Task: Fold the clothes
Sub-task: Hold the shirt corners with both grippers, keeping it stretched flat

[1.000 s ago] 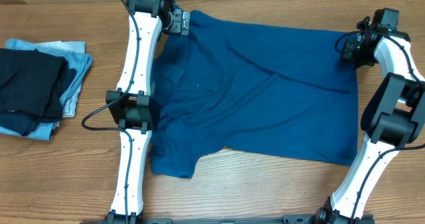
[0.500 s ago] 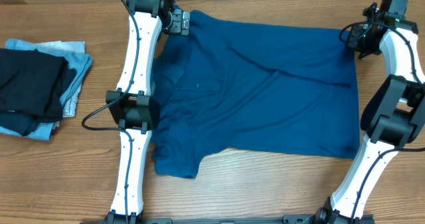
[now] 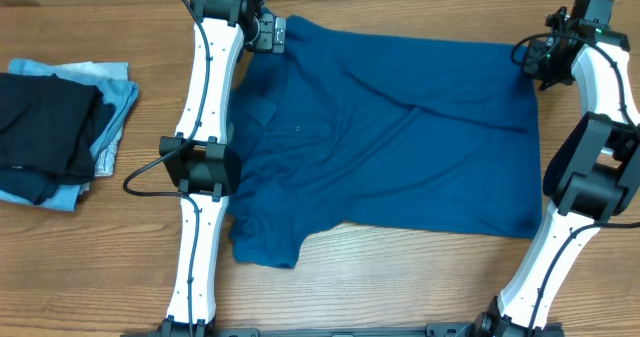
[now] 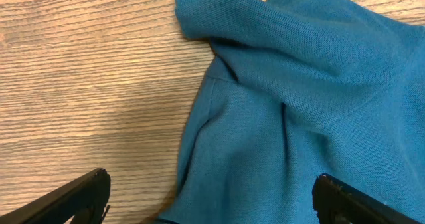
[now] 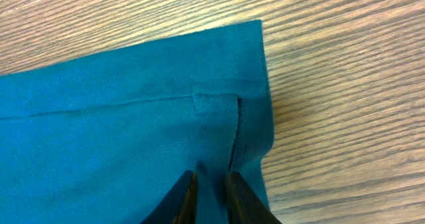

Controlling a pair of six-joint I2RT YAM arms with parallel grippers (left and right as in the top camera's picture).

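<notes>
The deep-blue shirt (image 3: 400, 147) lies spread flat on the wooden table, collar end to the left, hem to the right. My left gripper (image 3: 268, 34) is at its far left corner. In the left wrist view it is wide open (image 4: 212, 201) over a rumpled edge of the shirt (image 4: 299, 117), holding nothing. My right gripper (image 3: 538, 65) is at the far right hem corner. In the right wrist view its fingers (image 5: 209, 187) are slightly apart at the shirt's hem (image 5: 119, 117) beside the side slit.
A folded black garment (image 3: 45, 127) lies on a folded pale light-blue garment (image 3: 115, 107) at the left edge of the table (image 3: 400, 287). Both arms run along the shirt's left and right sides.
My right gripper has moved toward the far right with the hem corner, pulling the right edge straighter. The left arm has not moved.
</notes>
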